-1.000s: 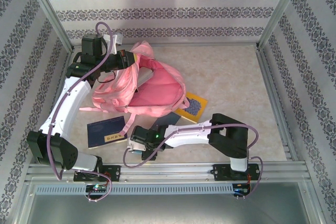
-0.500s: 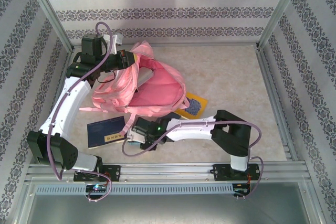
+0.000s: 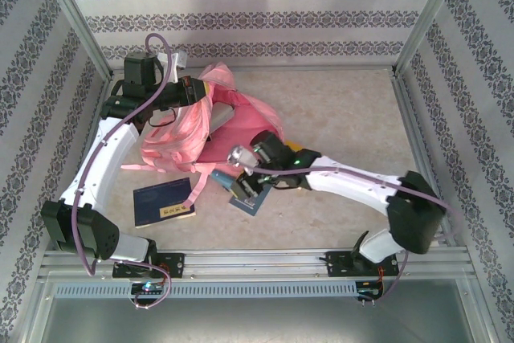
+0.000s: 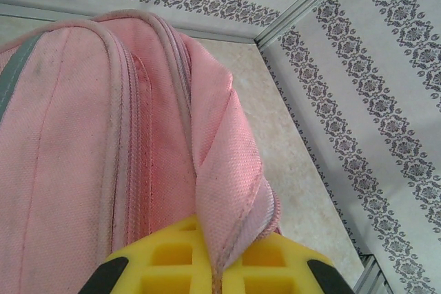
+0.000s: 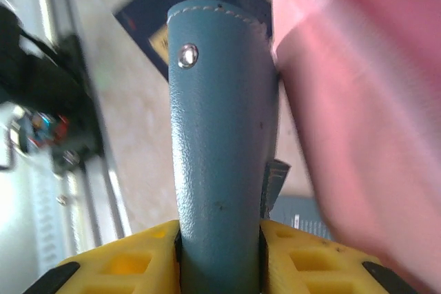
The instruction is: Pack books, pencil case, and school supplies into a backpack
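**Pencil case clamped, backpack mouth lying off to one side**

The pencil case [image 5: 220, 122] is sticking straight out of the right gripper [image 5: 220, 242], which is squeezing its near end. Its long axis is running along the fingers. It is hanging above the table, just beside the near edge of the backpack [image 3: 241, 130], whose pink opening is lying alongside and farther back, not ahead. The left gripper [image 4: 217, 263] is pinching the rim fabric, likely propping the mouth.

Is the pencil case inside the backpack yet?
Out: the right gripper clamps the pencil case beside the backpack, not inside it.
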{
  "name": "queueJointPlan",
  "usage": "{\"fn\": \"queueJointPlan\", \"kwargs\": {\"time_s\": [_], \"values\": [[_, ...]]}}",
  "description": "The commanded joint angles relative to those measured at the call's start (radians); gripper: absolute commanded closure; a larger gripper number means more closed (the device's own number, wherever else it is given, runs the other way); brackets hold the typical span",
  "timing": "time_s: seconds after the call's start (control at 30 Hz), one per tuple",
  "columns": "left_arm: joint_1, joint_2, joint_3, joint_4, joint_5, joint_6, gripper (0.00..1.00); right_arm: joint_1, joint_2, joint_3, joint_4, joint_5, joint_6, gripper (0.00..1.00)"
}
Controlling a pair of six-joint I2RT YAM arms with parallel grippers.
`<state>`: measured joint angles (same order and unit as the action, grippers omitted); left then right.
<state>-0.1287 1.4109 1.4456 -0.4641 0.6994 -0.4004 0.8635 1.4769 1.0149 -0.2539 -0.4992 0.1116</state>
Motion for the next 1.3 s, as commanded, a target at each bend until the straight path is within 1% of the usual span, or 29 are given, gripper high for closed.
{"fn": "queueJointPlan", "kwargs": {"time_s": [0.0, 0.07, 0.13, 0.2, 0.3, 0.4, 0.47, 0.6, 0.7, 0.8, 0.87, 0.9, 0.93, 1.03, 1.07, 1.2, 1.27], "values": [[0.012, -0.058, 0.027, 0.094, 0.034, 0.007, 1.00, -0.071, -0.086, -0.034, 0.151, -0.156, 0.148, 0.68], [0.012, -0.065, 0.024, 0.097, 0.033, 0.005, 1.00, -0.123, -0.105, -0.045, 0.236, -0.194, 0.244, 0.68], [0.013, -0.068, 0.024, 0.096, 0.037, 0.003, 1.00, -0.163, -0.092, -0.025, 0.277, -0.190, 0.326, 0.69], [0.012, -0.071, 0.023, 0.099, 0.043, 0.000, 1.00, -0.199, -0.056, 0.004, 0.316, -0.176, 0.423, 0.70], [0.012, -0.075, 0.019, 0.104, 0.050, -0.004, 1.00, -0.245, 0.037, 0.064, 0.387, -0.158, 0.585, 0.72], [0.013, -0.075, 0.016, 0.110, 0.059, -0.007, 1.00, -0.254, 0.148, 0.136, 0.502, -0.174, 0.758, 0.71], [0.012, -0.076, 0.012, 0.115, 0.064, -0.009, 1.00, -0.254, 0.233, 0.177, 0.626, -0.185, 0.901, 0.71], [0.012, -0.075, 0.011, 0.129, 0.080, -0.013, 1.00, -0.245, 0.401, 0.269, 0.831, -0.132, 1.208, 0.71], [0.012, -0.072, 0.014, 0.136, 0.092, -0.017, 1.00, -0.235, 0.515, 0.342, 0.907, -0.069, 1.372, 0.71], [0.012, -0.071, 0.023, 0.136, 0.097, -0.012, 1.00, -0.225, 0.602, 0.411, 0.898, 0.002, 1.472, 0.71], [0.012, -0.069, 0.030, 0.136, 0.104, -0.013, 1.00, -0.220, 0.641, 0.443, 0.876, 0.048, 1.504, 0.70], [0.012, -0.067, 0.032, 0.136, 0.106, -0.011, 1.00, -0.219, 0.660, 0.465, 0.865, 0.066, 1.503, 0.67], [0.012, -0.066, 0.033, 0.137, 0.109, -0.011, 1.00, -0.216, 0.673, 0.486, 0.846, 0.081, 1.495, 0.62], [0.012, -0.058, 0.036, 0.136, 0.111, -0.009, 1.00, -0.207, 0.705, 0.570, 0.732, 0.103, 1.432, 0.37], [0.012, -0.056, 0.036, 0.136, 0.110, -0.008, 1.00, -0.205, 0.714, 0.598, 0.701, 0.098, 1.403, 0.31], [0.012, -0.042, 0.044, 0.127, 0.105, -0.002, 1.00, -0.203, 0.686, 0.609, 0.623, 0.104, 1.306, 0.20], [0.013, -0.038, 0.043, 0.122, 0.098, 0.003, 1.00, -0.202, 0.655, 0.599, 0.559, 0.112, 1.238, 0.17]]}}
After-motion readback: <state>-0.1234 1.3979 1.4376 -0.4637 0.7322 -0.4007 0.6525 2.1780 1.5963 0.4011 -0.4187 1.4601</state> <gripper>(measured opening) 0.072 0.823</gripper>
